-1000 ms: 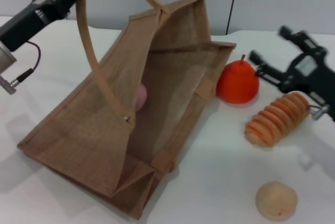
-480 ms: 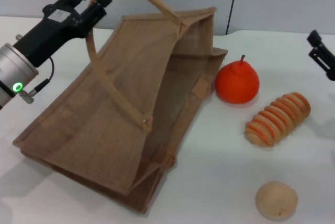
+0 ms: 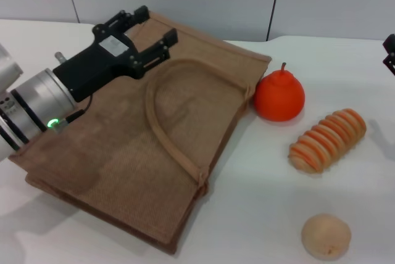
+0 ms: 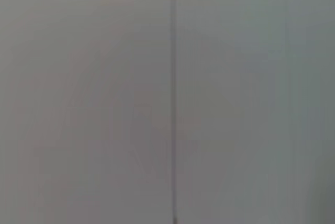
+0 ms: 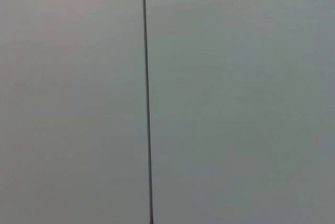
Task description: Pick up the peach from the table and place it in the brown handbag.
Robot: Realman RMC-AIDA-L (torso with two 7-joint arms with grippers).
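With the brown handbag (image 3: 133,159) lying flat and no peach visible, the left gripper (image 3: 152,29) — jaws spread, empty — should lift straight clear of the handle (image 3: 170,131).

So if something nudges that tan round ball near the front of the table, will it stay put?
Probably not. The tan round ball looks smooth and evenly round, sitting free on the flat white table, so it likely rolls readily, with nothing close by to stop it.

- The head view is bright and even, with no glare on the white table (image 3: 259,214).
- Soft, faint shadows lie close under the orange fruit (image 3: 279,95) and the tan ball (image 3: 326,235).
- Both wrist views show only a plain grey wall (image 5: 235,98), slightly blurry.
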